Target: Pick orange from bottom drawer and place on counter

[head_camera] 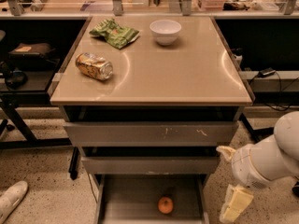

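Note:
The orange (pixel 165 205) lies on the grey floor of the open bottom drawer (pixel 131 195), near its middle front. The beige counter (pixel 173 73) tops the grey cabinet above it. My gripper (pixel 228 183) hangs on the white arm at the lower right, outside the drawer's right side and right of the orange. Its cream fingers (pixel 236 203) are spread apart and hold nothing.
On the counter lie a crushed gold can (pixel 95 66), a green bag (pixel 115 32) and a white bowl (pixel 165 31). The two upper drawers (pixel 152 133) are shut. Black frames stand at the left, cables (pixel 268 73) at the right, and a shoe (pixel 11 199) on the floor.

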Robot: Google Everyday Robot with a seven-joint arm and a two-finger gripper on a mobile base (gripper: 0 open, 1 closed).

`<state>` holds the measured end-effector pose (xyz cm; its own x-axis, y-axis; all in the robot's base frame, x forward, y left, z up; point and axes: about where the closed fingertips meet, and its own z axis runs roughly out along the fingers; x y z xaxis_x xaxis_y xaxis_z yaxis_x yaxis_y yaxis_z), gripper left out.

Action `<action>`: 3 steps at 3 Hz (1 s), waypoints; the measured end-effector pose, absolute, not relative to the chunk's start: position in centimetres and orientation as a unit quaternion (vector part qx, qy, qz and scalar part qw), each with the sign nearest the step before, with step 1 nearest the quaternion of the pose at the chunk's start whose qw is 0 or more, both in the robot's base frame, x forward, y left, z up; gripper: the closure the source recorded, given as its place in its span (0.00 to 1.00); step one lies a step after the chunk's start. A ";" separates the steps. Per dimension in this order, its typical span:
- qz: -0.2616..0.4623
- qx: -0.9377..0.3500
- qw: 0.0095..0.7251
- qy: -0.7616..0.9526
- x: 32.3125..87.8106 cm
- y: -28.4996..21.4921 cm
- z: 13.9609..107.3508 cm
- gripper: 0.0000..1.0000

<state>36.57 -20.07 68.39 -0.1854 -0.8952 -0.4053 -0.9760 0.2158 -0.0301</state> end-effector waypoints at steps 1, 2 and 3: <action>0.155 -0.616 0.169 0.753 36.3 -19.0 61.2 0.00; 0.168 -0.623 0.211 0.734 37.6 -17.8 54.2 0.00; 0.196 -0.626 0.253 0.711 39.2 -16.1 47.4 0.00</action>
<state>39.19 -16.08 47.43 -0.0873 -0.7915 -0.6049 -0.9895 0.1391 -0.0391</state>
